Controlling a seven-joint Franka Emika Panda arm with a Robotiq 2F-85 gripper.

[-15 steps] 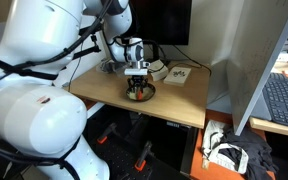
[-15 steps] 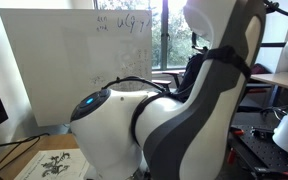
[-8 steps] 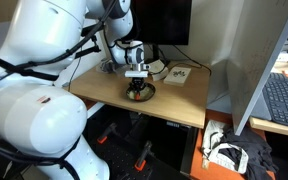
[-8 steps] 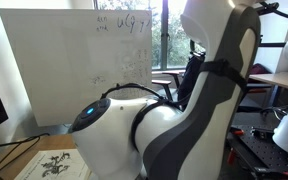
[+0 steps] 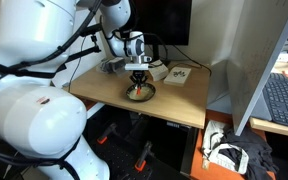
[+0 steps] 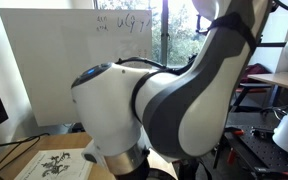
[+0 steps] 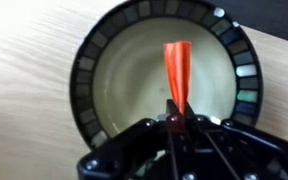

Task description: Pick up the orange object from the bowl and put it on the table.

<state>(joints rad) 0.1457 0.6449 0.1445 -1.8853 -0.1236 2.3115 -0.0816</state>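
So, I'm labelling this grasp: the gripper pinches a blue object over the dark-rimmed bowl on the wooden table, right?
Not blue. The wrist view shows the gripper pinching an orange object over the dark-rimmed bowl. The rest stands, the wooden table included.

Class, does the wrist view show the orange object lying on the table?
No, the gripper holds the orange object over the bowl.

The hand [image 5: 138, 78] has lifted the orange object [image 7: 177, 70] above the bowl [image 7: 84, 75].
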